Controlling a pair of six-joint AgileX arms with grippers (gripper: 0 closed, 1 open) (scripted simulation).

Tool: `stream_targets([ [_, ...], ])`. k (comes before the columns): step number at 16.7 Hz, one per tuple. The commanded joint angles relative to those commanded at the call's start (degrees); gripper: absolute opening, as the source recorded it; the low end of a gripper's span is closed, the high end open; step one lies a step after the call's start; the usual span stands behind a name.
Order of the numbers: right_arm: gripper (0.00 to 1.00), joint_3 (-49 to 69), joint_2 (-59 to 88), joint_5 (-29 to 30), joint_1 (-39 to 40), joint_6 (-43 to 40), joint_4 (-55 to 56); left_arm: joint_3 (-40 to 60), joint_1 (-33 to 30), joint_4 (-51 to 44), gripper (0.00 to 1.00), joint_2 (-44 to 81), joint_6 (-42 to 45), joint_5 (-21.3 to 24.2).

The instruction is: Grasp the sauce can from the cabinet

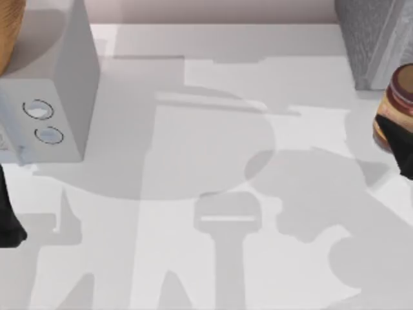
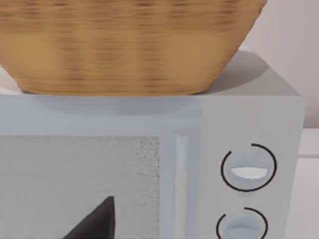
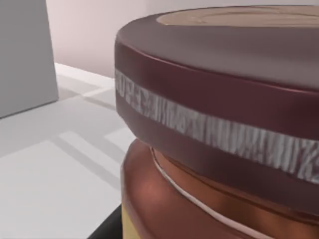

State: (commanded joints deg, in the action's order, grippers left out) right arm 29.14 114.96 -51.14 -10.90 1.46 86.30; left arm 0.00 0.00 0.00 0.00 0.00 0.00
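Item 1, the sauce can (image 1: 399, 103): it sits at the far right edge of the top view, just in front of the cabinet and outside it. Its maroon lid, reddish body and tan label patch are visible there. In the right wrist view the sauce can (image 3: 224, 124) is very close to the camera, showing a dark maroon lid with a tan centre patch, a pale textured band round the lid's side, a reddish-brown body and a sliver of tan label below.

Item 2, the cabinet (image 1: 371, 35): a dark grey speckled box in the top view's upper right corner, with a paler framed face turned toward the can.

Item 3, my right gripper (image 1: 405, 154): a black shape pressed against the lower side of the can at the right edge of the top view. A dark piece of finger (image 3: 107, 226) shows beneath the can in the right wrist view. I cannot tell whether the claw is closed on the can or open.

Item 4, my left gripper (image 1: 10, 223): a black form at the left edge of the top view, in front of the microwave. One dark fingertip (image 2: 97, 221) shows in the left wrist view; its state I cannot tell.

Item 5, the microwave (image 1: 61, 84): a smooth pale grey box at upper left with two ringed dials (image 2: 248, 168).

Item 6, a wicker basket (image 2: 129, 45): resting on the microwave's top.

Item 7, the table (image 1: 213, 258): white, crossed by grey shadows.
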Motion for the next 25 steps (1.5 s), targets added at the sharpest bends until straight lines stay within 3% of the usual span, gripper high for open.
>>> stream_targets([
  [11,0.00,1.47,5.08,-2.32,0.03,-0.01,4.05,0.00,0.00,0.00,1.00,0.00,0.00,0.00],
  [19,0.00,11.03,14.45,5.86,7.88,-0.43,3.69,0.00,0.00,0.00,1.00,0.00,0.00,0.00],
  [23,0.00,11.40,14.83,6.19,8.18,-0.45,3.67,0.00,0.00,0.00,1.00,0.00,0.00,0.00],
  [25,0.15,11.40,14.83,6.19,8.18,-0.45,3.67,0.00,0.00,0.00,1.00,0.00,0.00,0.00],
])
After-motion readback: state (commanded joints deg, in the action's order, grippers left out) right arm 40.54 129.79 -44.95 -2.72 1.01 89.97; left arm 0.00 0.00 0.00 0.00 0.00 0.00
